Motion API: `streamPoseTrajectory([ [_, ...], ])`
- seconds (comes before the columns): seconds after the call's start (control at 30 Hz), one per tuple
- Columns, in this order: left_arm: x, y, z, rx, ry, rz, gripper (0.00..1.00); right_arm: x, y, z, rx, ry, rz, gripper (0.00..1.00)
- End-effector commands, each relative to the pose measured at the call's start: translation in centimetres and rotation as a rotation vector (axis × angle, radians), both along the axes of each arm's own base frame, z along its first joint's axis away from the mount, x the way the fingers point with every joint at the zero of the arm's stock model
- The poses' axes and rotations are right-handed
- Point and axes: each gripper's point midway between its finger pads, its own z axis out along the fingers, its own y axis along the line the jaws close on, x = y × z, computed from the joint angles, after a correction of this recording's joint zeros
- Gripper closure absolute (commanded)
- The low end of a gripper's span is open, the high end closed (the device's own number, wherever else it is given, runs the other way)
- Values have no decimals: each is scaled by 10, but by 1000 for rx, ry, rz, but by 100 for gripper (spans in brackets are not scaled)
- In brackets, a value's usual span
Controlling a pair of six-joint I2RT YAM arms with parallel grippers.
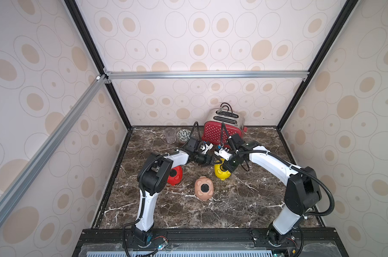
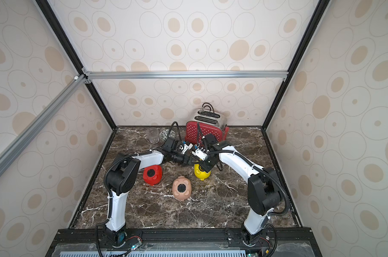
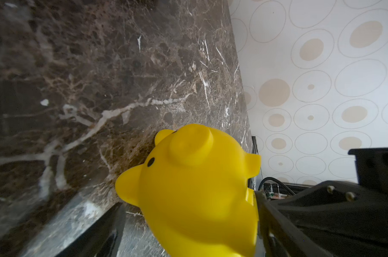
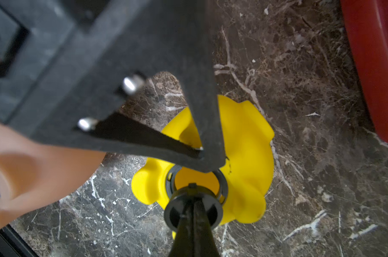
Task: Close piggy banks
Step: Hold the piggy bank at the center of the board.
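Right wrist view has the best look tbh: the right fingers are pinched fully together on a small round black plastic plug. That plug overlaps the edge of the black-rimmed belly hole of the rounded yellow plastic piggy bank. It isn't seated, since you can see yellow inside the ring. The pig lies with that hole facing up on the brown marble-look tabletop.

Left wrist view: the left fingers are spread wide on either side of the same yellow pig. One finger is up against its side. The other looks just clear, with a sliver of tabletop showing between, so I wouldn't call that a grip.

In both top views the rounded pale pink plastic piggy bank lies belly-up about mid-tabletop. The yellow one sits at its 1 o'clock and the rounded red plastic piggy bank at its 10 o'clock. Pink and red each show a dark circle in the belly, and I can't tell plug from bare hole. A red dotted toaster stands at 12 o'clock at the back edge. A clear glass tumbler and a small patterned bowl sit at 11.
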Motion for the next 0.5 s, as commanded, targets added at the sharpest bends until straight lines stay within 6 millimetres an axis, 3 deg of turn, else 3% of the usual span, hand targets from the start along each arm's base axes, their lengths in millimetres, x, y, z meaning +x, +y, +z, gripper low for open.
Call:
streamPoseTrajectory([
  [0.0, 0, -3, -3, 6, -12, -19, 7, -1, 1, 0, -30, 15, 22, 100],
  [0.47, 0, -3, -4, 8, -9, -18, 8, -4, 10, -1, -69, -5, 97, 100],
])
